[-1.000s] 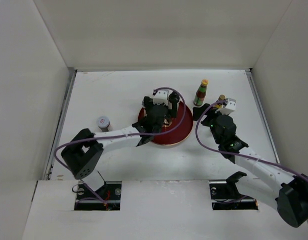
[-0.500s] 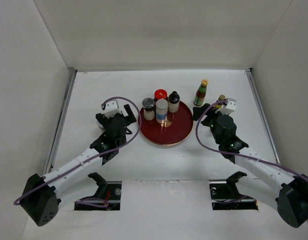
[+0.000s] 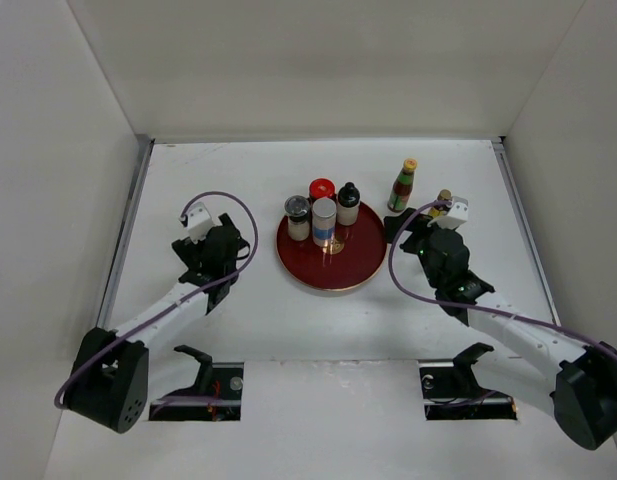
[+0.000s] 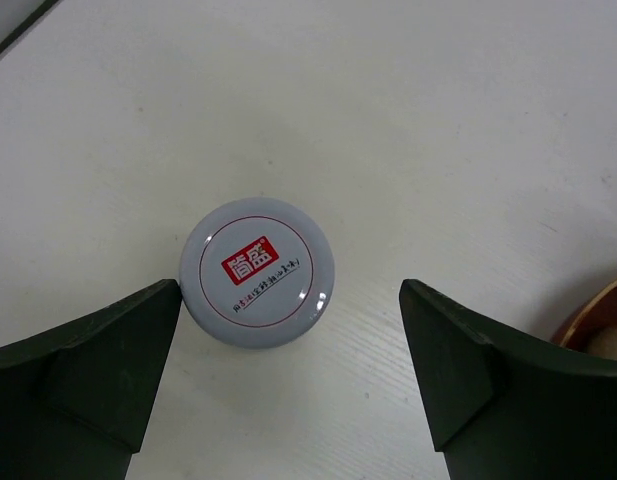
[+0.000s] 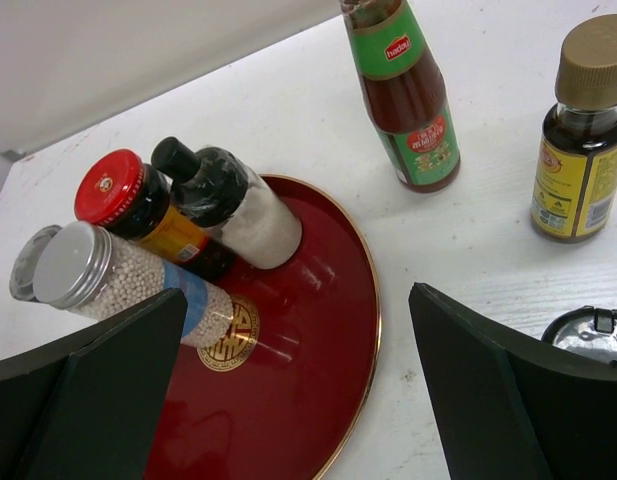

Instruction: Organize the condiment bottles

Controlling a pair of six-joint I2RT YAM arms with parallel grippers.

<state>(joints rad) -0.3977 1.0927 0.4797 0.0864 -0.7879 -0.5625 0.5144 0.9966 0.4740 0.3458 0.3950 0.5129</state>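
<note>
White walls box in a white table (image 3: 238,170) where the left gripper (image 4: 288,295), jaws spread wide, hangs over a lone silver-lidded jar (image 4: 256,272) standing on the tabletop, well left of the round dark-red tray (image 3: 328,287). The jar sits off-centre, its lid just beside one finger and far from the other. A clean pickup likely calls for sliding across to centre it, dropping below the lid, then closing gently on the body and keeping it upright. On the tray's far side cluster a second silver-lidded jar (image 3: 297,207), a red-lidded jar (image 3: 321,188), a grey-capped shaker (image 3: 324,218) and a black-capped bottle (image 3: 348,200); its near half offers room. Right of the tray stand an orange-capped sauce bottle (image 3: 403,185) and a yellow-labelled bottle (image 5: 578,160). The right gripper (image 5: 298,330), likewise spread and holding nothing, hovers near them.
</note>
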